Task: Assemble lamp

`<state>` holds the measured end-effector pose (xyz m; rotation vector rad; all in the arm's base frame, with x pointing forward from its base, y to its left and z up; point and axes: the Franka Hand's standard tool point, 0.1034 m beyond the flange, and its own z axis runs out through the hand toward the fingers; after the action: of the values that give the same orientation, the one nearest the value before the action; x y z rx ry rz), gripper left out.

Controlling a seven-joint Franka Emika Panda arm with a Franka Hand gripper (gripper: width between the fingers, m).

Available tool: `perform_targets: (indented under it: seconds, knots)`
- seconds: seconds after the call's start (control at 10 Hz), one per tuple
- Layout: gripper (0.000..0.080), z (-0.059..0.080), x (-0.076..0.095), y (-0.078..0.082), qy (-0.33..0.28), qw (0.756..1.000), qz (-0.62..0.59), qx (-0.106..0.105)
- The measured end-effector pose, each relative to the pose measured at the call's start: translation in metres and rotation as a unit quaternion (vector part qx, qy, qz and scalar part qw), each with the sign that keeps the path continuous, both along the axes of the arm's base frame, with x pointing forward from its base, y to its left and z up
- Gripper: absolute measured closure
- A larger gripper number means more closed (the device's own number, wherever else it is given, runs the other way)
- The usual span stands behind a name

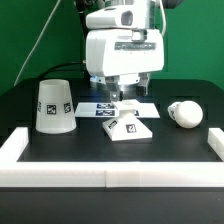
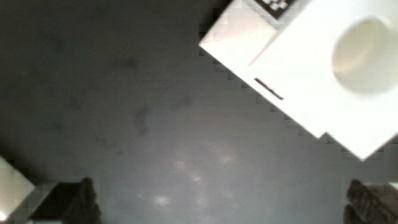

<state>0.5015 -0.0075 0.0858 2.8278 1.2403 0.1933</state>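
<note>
The white square sloped base (image 1: 128, 127) sits on the black table in front of the marker board. In the wrist view the base (image 2: 311, 70) shows a round socket hole and a tag at one corner. The cup-like shade (image 1: 54, 106) stands mouth down at the exterior view's left. The round bulb (image 1: 185, 113) lies on its side at the exterior view's right. My gripper (image 1: 127, 97) hangs just above and behind the base, open and empty; its dark fingertips (image 2: 63, 203) stand wide apart over bare table (image 2: 160, 130).
The marker board (image 1: 112, 107) lies flat behind the base, partly under the gripper. A white raised border (image 1: 110, 176) runs along the table's front and both sides. A green wall stands behind.
</note>
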Motion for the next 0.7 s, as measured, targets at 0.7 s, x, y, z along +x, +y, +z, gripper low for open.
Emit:
perform_targets:
  seconds: [0.7]
  knots:
    - [0.01,-0.01,-0.022,0.016,0.021,0.956,-0.29,0.042]
